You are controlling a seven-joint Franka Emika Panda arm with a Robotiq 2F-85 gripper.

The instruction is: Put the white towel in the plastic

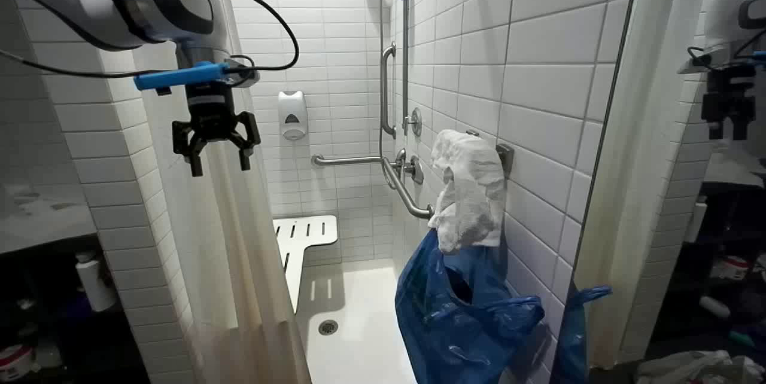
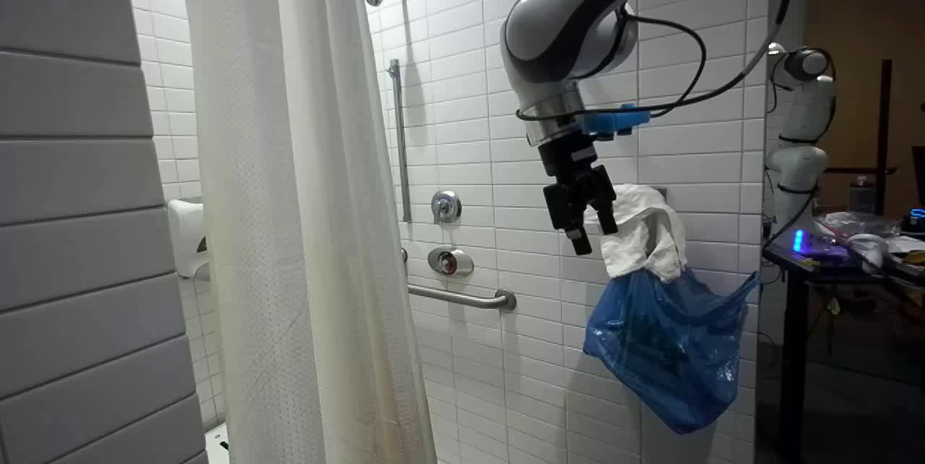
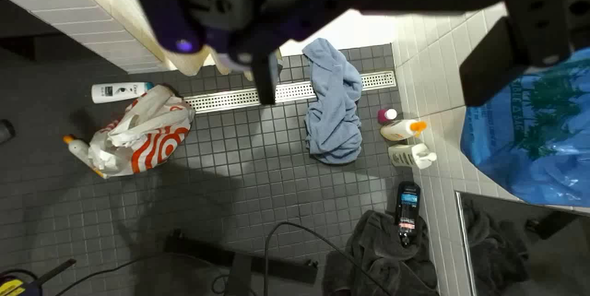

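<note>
Gripper [image 1: 220,167] seen at left in an exterior view, jaws spread, nothing pinched. To its right, white towel [image 1: 473,192] is hung outside the blue plastic bag [image 1: 473,342], at the bag's top; contact unclear. Towel judged light, soft, floppy, not fragile; best pinched by a thick upper fold.

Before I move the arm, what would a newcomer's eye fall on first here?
Probably the glossy blue plastic bag against the tiled wall, with the white towel hanging just above, overlapping its top in both exterior views. Next comes the black claw, open and empty in midair. In the wrist view, a blue-gray cloth lies across the floor drain.
</note>
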